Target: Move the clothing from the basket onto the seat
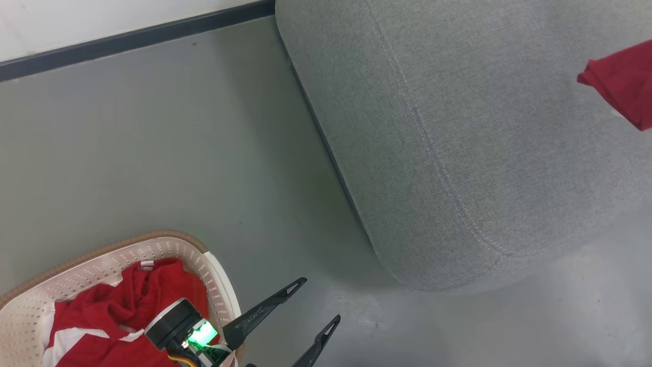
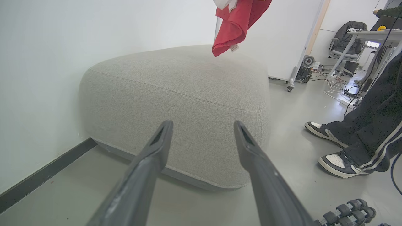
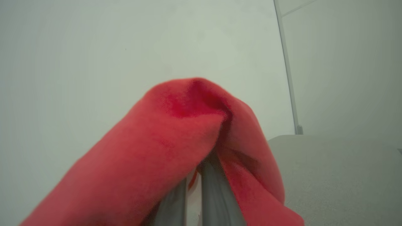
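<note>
1. Basket (image 1: 91, 272): lower left, on the floor. Cream, perforated, with a brown rim.
2. Clothing in the basket (image 1: 153, 290): red with white bands, bunched in a heap and not yet moved.
3. Left jaws: apart and empty, just right of the basket rim over bare floor, pointing towards the seat. This is the nearer arm to the heap, which lies to their left and behind their tips.
4. Floor (image 1: 178, 153): plain grey, between the basket and the seat.
5. Seat (image 1: 458, 127): a large grey woven cushion with rounded edges, running from centre to right against the wall.
6. Red garment (image 1: 624, 84): far right, hanging over the seat's top. Its long axis is vertical with the loose end down. In the left wrist view (image 2: 238, 22) that end looks just clear of the cushion.
7. Right jaws: together, clamped on a fold of the red garment, which drapes over them (image 3: 176, 141). Judgement: the seat lies straight below, so lowering and letting go should land it there.
8. Person's legs (image 2: 370, 125): in dark trousers and shoes, standing on the floor beyond the seat's right side.
</note>
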You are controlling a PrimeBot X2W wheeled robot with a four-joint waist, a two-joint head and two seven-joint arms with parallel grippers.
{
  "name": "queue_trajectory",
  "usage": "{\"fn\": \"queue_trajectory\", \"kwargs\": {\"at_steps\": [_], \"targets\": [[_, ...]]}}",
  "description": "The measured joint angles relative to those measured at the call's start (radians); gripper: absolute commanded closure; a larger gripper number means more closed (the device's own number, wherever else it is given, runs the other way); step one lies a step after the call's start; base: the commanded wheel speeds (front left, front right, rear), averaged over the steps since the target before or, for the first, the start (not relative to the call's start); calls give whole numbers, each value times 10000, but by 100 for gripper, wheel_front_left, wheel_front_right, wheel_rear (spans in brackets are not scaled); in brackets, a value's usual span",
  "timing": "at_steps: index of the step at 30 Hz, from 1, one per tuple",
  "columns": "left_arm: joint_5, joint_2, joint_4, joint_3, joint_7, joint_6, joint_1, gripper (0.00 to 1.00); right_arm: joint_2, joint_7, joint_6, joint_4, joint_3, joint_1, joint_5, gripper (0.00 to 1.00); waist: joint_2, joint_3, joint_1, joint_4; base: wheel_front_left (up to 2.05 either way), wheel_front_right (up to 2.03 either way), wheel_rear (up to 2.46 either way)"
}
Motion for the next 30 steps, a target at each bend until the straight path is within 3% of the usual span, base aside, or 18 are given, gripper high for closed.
{"fn": "queue_trajectory", "kwargs": {"at_steps": [15, 30], "targets": [[-86, -4, 0, 105, 0, 0, 3, 0, -186, 2, 40, 3599, -65, -1655, 525, 100, 0, 173, 0, 558, 0, 0, 0], [-90, 4, -12, 251, 0, 0, -64, 0, -677, 0, 44, 4604, -625, -3018, 771, 100, 1, 674, 0, 1087, 0, 0, 0]]}}
